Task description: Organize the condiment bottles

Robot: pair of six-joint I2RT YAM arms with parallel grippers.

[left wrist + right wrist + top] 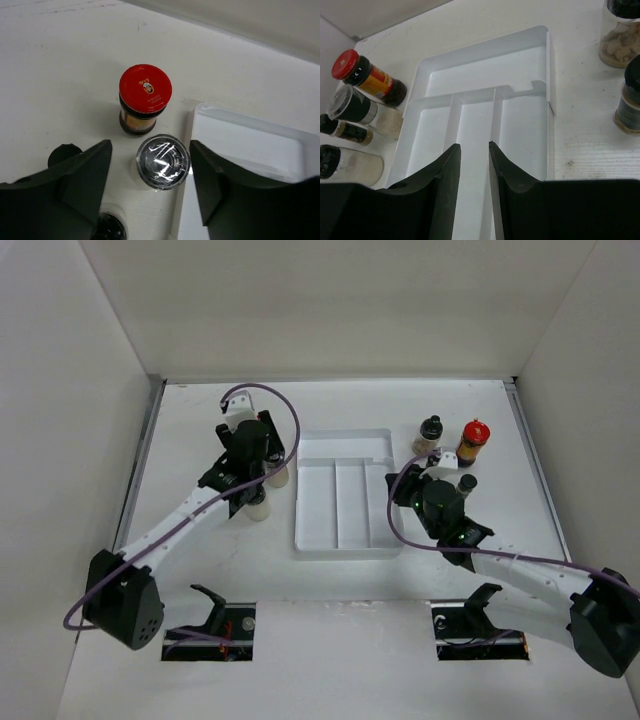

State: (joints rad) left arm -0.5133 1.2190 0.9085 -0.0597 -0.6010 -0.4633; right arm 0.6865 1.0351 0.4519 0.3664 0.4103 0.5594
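My left gripper [150,146] is open, its jaws on either side of a clear shaker [163,161] with a shiny top, not touching it. A red-capped amber jar [145,92] stands just beyond it, with black-capped jars [64,154] to the left and below. In the top view the left gripper [250,455] hovers over this cluster, left of the tray. My right gripper [474,146] is open by a narrow gap, empty, over the white divided tray [485,80]. A second red-capped jar [474,440] and black-capped jars [430,433] stand right of the tray.
The white tray [345,540] lies in the middle of the table, its compartments bare. White walls enclose the table on three sides. Another dark jar [630,102] stands close to my right gripper [432,498]. Two dark openings [205,635] sit at the near edge.
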